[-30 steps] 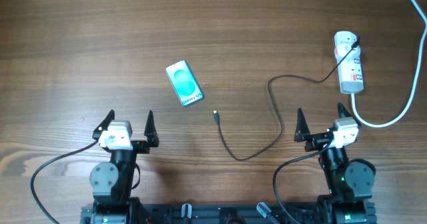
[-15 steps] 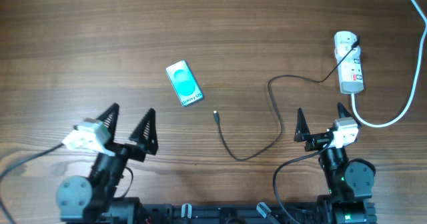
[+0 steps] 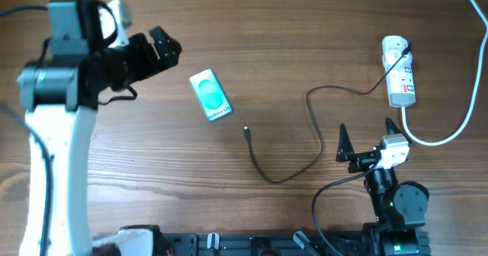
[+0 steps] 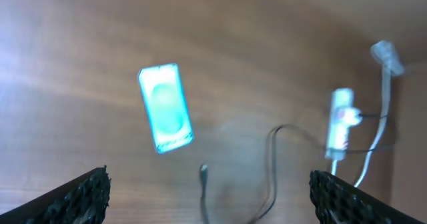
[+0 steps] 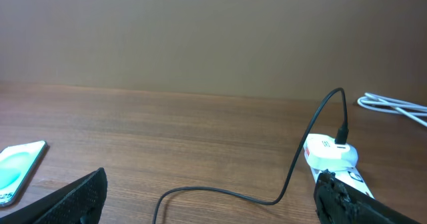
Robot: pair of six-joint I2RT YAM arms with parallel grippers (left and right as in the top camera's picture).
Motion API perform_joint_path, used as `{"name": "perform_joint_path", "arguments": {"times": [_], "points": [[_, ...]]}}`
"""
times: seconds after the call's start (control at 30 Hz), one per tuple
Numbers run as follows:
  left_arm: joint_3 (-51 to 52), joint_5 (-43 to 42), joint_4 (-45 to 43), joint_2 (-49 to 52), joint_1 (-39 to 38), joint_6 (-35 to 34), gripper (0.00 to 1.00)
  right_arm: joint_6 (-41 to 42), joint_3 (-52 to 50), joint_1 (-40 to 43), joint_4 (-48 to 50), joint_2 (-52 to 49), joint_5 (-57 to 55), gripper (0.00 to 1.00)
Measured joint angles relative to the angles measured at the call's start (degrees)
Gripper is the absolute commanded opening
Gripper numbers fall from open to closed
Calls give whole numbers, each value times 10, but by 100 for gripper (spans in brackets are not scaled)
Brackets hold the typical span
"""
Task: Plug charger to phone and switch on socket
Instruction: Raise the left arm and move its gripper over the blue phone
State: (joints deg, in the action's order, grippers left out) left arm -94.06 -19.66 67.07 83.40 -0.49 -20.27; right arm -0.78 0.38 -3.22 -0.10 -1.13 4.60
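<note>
My left pincer (image 3: 158, 46) gaping wide, empty, left of phone (image 3: 210, 95). My right pincer (image 3: 366, 130) likewise, far right of phone. Tip of charger (image 3: 293, 176) near phone's text end; socket (image 3: 399, 77) far right of phone.

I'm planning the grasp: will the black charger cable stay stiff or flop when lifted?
Probably floppy: the charger lies in loose curves. Likely light, being thin. Its far end looks plugged into the socket, so pulling may drag that.

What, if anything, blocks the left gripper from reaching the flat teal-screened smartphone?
Likely nothing, so yes: the open left gripper hangs near the flat teal-screened smartphone, with only bare wooden table between them.
</note>
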Motion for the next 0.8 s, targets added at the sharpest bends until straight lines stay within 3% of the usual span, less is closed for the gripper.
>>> {"name": "perform_joint_path", "arguments": {"times": [0.1,0.13,0.2,0.27,0.3,0.47,0.57,0.67,0.77,0.8], "points": [[0,0,5,65,0,0,100,0,0,0,0,0,0,100],[0,0,4,81,0,0,93,0,0,0,0,0,0,99],[0,-1,4,105,0,-2,43,0,0,0,0,0,0,100],[0,-2,4,118,-4,-3,12,0,0,0,0,0,0,100],[0,-2,5,124,-10,-2,4,0,0,0,0,0,0,100],[0,3,1,173,-65,-9,4,0,0,0,0,0,0,100],[0,61,-4,204,-111,-53,4,0,0,0,0,0,0,100],[0,126,-5,233,-150,-101,12,0,0,0,0,0,0,100],[0,180,-6,254,-170,-152,34,0,0,0,0,0,0,100],[0,191,-10,263,-175,-164,55,0,0,0,0,0,0,100]]}}
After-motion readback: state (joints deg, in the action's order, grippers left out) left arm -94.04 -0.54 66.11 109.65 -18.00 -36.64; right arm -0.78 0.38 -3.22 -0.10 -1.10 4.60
